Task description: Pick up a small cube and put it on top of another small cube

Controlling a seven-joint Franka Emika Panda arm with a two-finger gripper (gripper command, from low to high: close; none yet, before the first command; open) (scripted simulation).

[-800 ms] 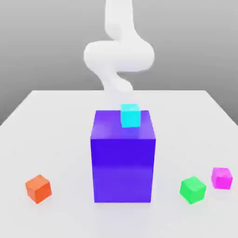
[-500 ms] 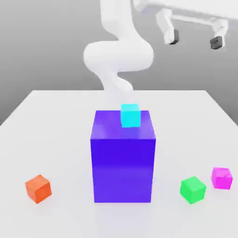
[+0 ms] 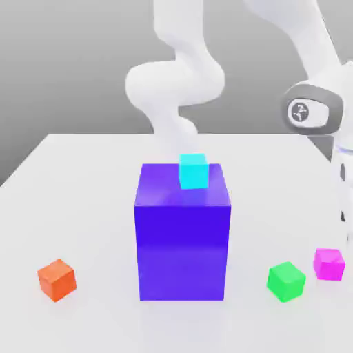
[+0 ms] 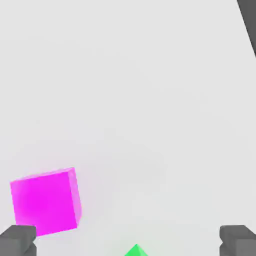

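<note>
Gripper (image 4: pixel 128 242) wide open, empty, pointed down over the tabletop (image 3: pixel 89 200), likely lining up a grab. Pink cube (image 3: pixel 329 264) sits near the tabletop's front edge at the exterior view's right, just beside the green cube (image 3: pixel 286 280), off-centre between the fingertips (image 4: pixel 18 239).
</note>
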